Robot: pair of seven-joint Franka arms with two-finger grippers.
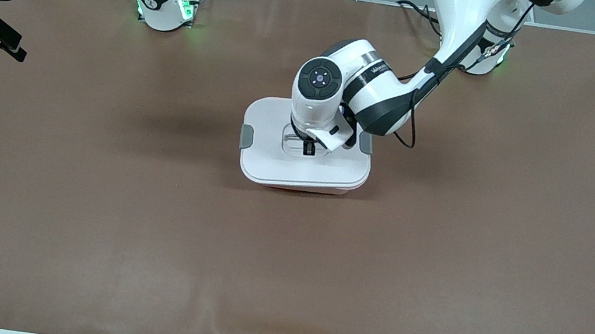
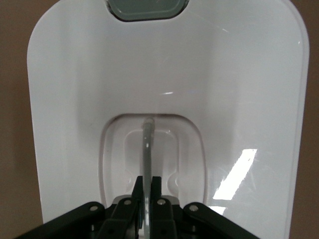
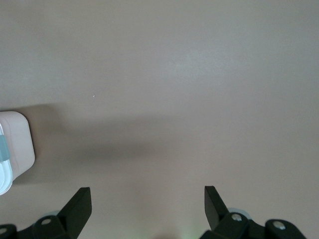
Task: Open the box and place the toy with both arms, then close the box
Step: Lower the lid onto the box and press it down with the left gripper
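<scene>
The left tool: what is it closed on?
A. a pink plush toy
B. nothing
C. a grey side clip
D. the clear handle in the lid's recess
D: the left tool is shut on the clear recessed handle atop the white rounded plastic box.

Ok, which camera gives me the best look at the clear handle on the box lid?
The left wrist view: the handle fills its centre, pinched by the left gripper. The front view shows only a sliver of it under the wrist. The right wrist view catches just a corner of the box, no handle.
</scene>
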